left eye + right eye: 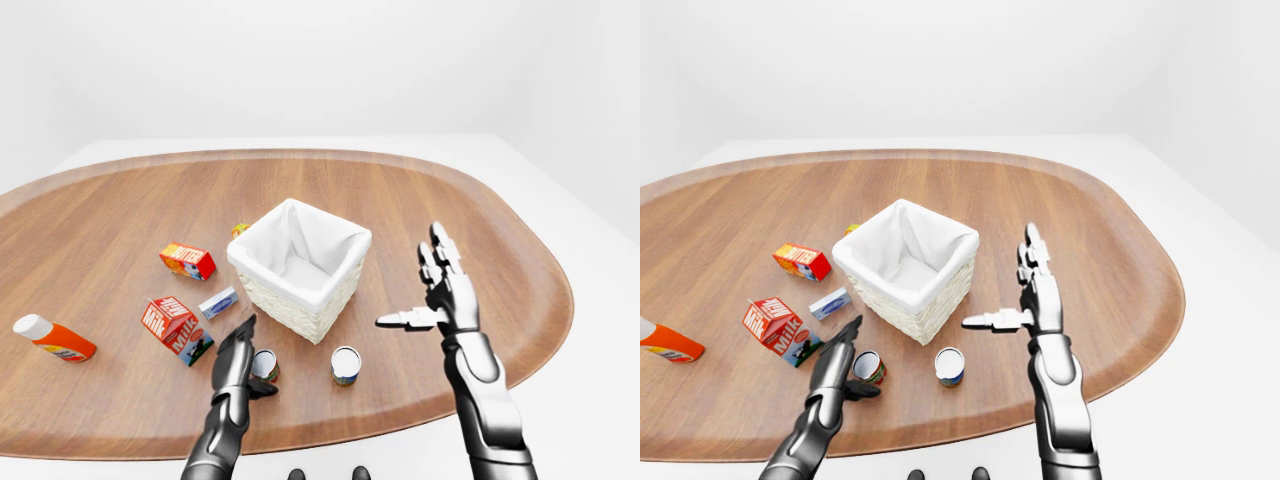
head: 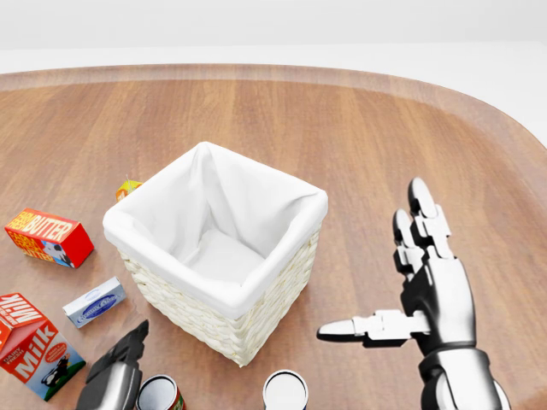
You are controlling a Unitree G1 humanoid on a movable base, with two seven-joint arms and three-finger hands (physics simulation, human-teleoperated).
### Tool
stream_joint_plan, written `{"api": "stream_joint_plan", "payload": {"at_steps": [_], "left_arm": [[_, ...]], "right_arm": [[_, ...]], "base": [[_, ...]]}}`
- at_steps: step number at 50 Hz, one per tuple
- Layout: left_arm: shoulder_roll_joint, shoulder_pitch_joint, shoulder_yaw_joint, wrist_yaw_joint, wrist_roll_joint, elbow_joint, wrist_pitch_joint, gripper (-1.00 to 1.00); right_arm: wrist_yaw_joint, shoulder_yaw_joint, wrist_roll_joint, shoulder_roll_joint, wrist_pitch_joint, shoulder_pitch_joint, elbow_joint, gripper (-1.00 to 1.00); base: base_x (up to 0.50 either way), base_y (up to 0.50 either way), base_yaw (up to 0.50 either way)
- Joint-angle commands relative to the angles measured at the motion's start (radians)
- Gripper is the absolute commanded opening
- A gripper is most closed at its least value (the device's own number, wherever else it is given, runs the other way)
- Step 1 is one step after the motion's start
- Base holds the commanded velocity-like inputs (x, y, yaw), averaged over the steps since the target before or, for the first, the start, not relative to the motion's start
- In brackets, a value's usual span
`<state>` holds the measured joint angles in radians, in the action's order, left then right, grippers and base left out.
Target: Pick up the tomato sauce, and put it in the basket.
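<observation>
Nearest me, my left robot hand (image 1: 240,352) reaches in low at the left, fingers apart and pointed at the tomato sauce (image 1: 266,366), a small can standing on the tabletop (image 1: 480,230); a thumb seems to lie just beside its base, yet nothing is closed round it. The can's long axis is vertical, its pale lid facing up and its red label toward my left robot hand. I judge it stiff, fairly light and smooth-sided, hence apt to slip, so the hold should fall across the middle of the label with fingers on opposite sides. Just to its right stands a second can (image 1: 346,365) with a blue label, apart from it. My right robot hand (image 1: 441,295) hovers open at the right, palm turned inward, thumb extended, holding nothing. To the left lie a milk carton (image 1: 176,328), a small pale box (image 1: 218,302) and an orange bottle (image 1: 54,339) on its side. Beyond the cans sits the basket (image 1: 300,300), white-lined and empty, with a butter box (image 1: 187,261) farther left and a small yellow item (image 1: 240,229) behind.
</observation>
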<state>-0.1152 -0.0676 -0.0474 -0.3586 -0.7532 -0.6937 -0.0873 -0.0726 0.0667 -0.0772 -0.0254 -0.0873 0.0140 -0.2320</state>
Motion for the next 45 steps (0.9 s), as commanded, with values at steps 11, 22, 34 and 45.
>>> {"api": "stream_joint_plan", "payload": {"at_steps": [11,22,34,45], "left_arm": [[0.001,0.01,0.0,0.006,0.0,0.022,0.0,-1.0],[0.004,0.033,0.002,0.033,0.001,0.084,0.0,-1.0],[0.019,0.107,0.011,0.134,0.01,0.304,0.0,-1.0],[0.028,0.139,0.017,0.19,0.02,0.42,0.0,-1.0]], "right_arm": [[0.001,-0.002,0.0,0.001,0.0,0.002,0.003,1.0],[0.002,0.0,-0.002,0.0,0.0,-0.005,0.014,1.0],[0.002,0.002,-0.004,-0.001,0.0,-0.001,-0.003,1.0],[0.003,0.006,-0.006,-0.002,0.0,-0.004,-0.004,1.0]], "base": [[0.0,0.0,0.0],[0.0,0.0,0.0],[0.0,0.0,0.0],[0.0,0.0,0.0]]}}
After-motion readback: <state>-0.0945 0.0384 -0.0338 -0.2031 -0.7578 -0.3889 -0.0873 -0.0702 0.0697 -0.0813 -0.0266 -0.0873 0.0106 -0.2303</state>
